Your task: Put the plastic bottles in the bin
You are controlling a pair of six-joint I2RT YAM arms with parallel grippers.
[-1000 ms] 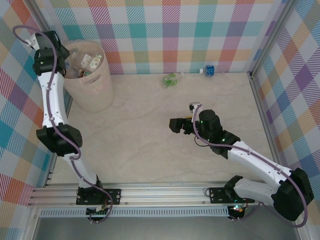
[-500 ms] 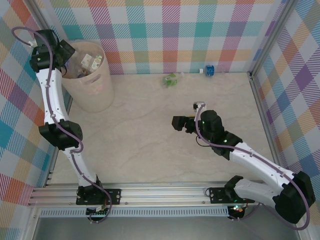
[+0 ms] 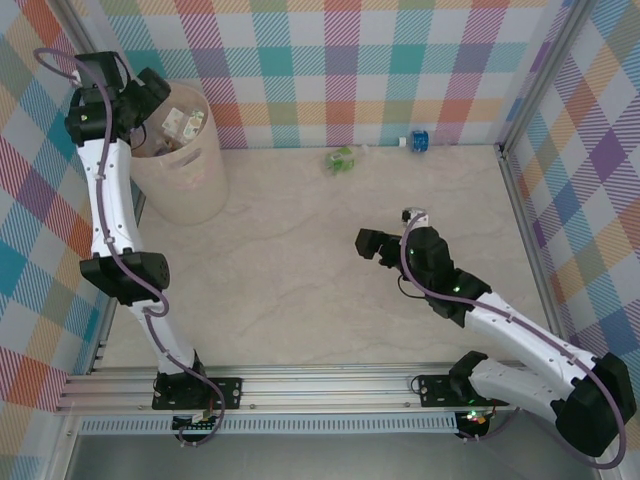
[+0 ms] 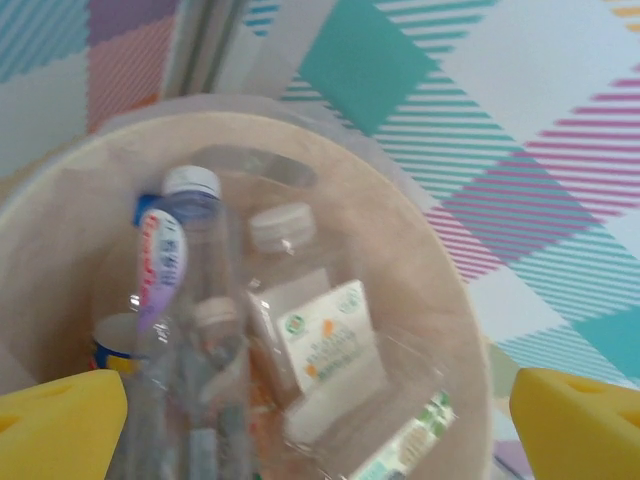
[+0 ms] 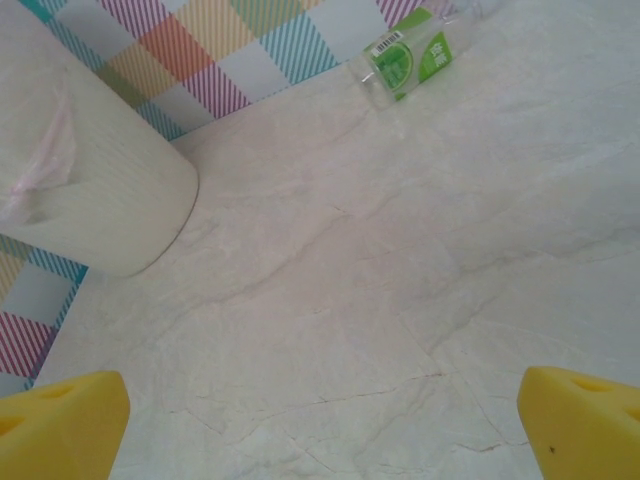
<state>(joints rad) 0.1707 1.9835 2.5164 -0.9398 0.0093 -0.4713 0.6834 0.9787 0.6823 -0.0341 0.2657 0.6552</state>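
The bin [image 3: 190, 185], a tall beige-pink basket, stands at the back left with several plastic bottles [image 3: 178, 125] inside. My left gripper [image 3: 154, 95] hovers over its rim, open, with nothing between its yellow fingertips [image 4: 60, 425]. Below it in the left wrist view lie a white-capped bottle with a red and blue label [image 4: 175, 250] and a white-labelled bottle [image 4: 320, 340] within the bin wall [image 4: 425, 260]. A green-labelled bottle [image 3: 340, 160] [image 5: 405, 60] and a blue-labelled bottle [image 3: 417, 140] lie by the back wall. My right gripper [image 3: 368, 243] [image 5: 320, 430] is open and empty above the table's middle.
Plaid walls enclose the marble-patterned table [image 3: 300, 280] at the back and both sides. A metal rail [image 3: 320, 385] runs along the near edge. The bin's side [image 5: 90, 190] shows at the left of the right wrist view.
My left gripper's jaws have spread wide above the bin and it has swung slightly right. My right gripper has drifted to the right, still open.
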